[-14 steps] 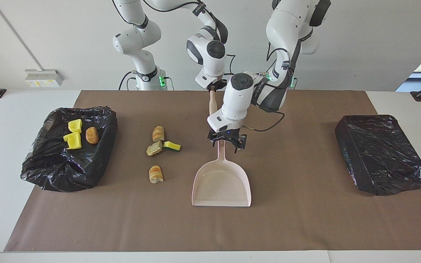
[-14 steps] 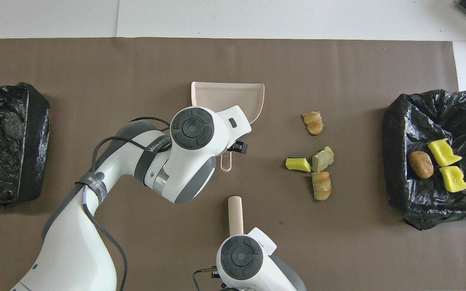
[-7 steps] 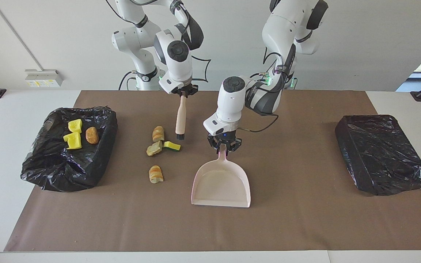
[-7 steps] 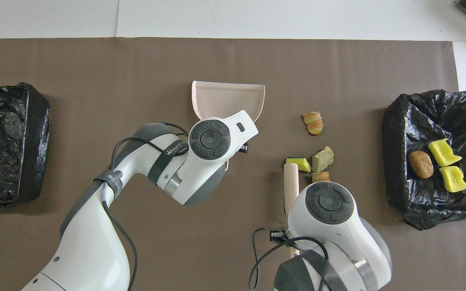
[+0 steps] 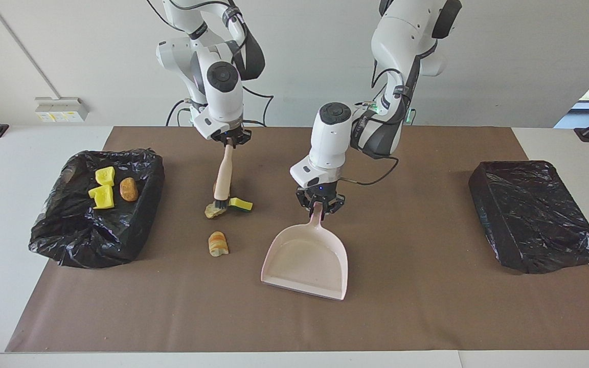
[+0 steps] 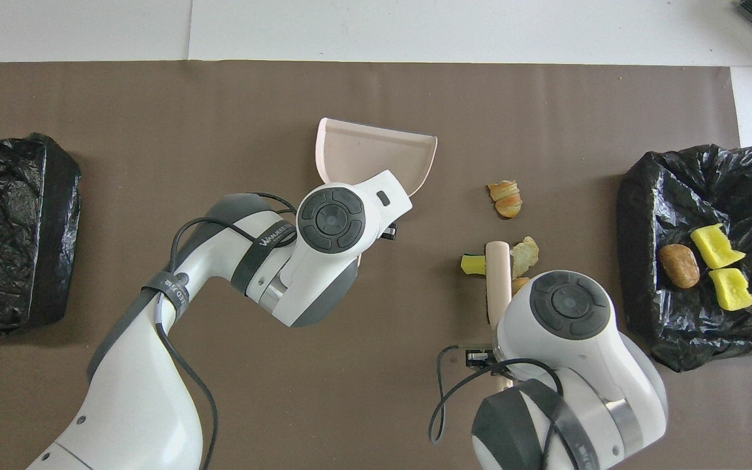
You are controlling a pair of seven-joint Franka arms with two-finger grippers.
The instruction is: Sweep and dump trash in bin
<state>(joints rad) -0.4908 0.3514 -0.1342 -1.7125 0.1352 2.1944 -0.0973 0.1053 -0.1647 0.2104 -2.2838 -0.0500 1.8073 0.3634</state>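
My left gripper (image 5: 319,206) is shut on the handle of the pale pink dustpan (image 5: 307,263), which is turned a little toward the scraps; it also shows in the overhead view (image 6: 376,153). My right gripper (image 5: 228,142) is shut on the beige brush (image 5: 223,176), whose bristles are down among the trash. On the mat lie a yellow-and-green sponge piece (image 5: 241,205), a tan lump (image 5: 213,211) and a bread-like lump (image 5: 218,243). Another orange lump (image 6: 519,283) is half hidden under my right arm. The open bin (image 5: 90,240) holds two yellow foam chunks (image 5: 103,197) and a brown lump (image 5: 129,189).
A second bin (image 5: 535,214), wrapped in a black bag, stands at the left arm's end of the table. A brown mat (image 5: 427,306) covers the table between the two bins. The open bin also shows in the overhead view (image 6: 637,215).
My right arm has carried the brush toward the right arm's end and brought it to the scraps. My left gripper has closed on the dustpan handle and turned the pan slightly.
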